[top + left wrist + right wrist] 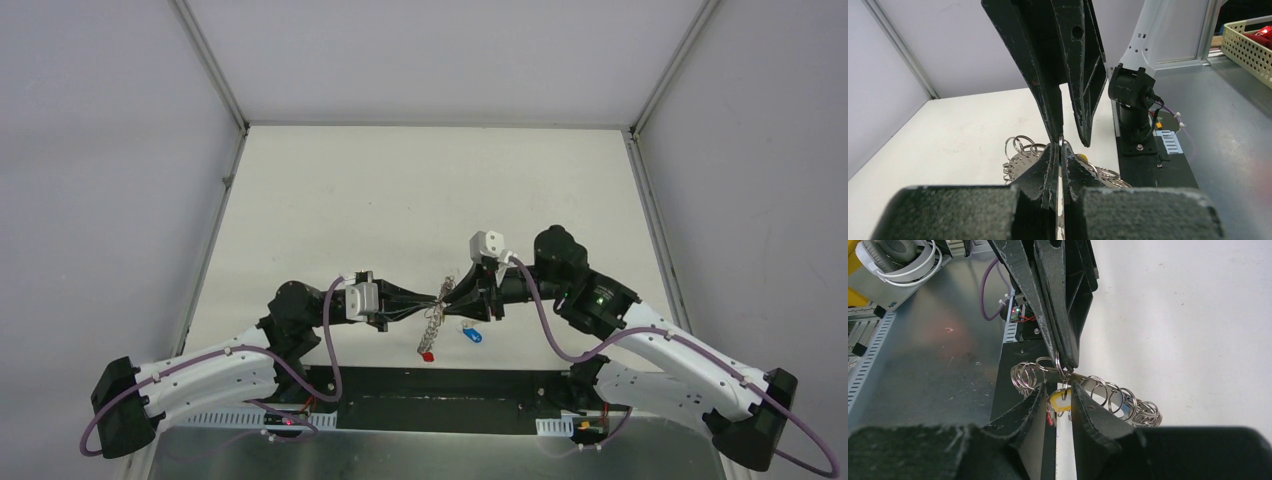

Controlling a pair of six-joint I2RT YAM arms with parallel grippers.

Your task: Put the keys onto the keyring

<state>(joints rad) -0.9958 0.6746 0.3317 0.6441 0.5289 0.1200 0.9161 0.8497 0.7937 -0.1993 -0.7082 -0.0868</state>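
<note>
My left gripper is shut on a thin silver keyring, edge-on between its pads. The ring belongs to a metal strip strung with several rings, held above the table. From it hangs the yellow-tagged key. My right gripper faces the left one tip to tip, its fingers a little apart on either side of the yellow tag. Whether they touch the tag is unclear. The blue-tagged key lies on the table below. A red tag dangles from the strip's low end.
The black base plate and a grey metal bench run along the near edge. The right arm's base stands beside the grippers. A yellow basket and white headphones lie off the table.
</note>
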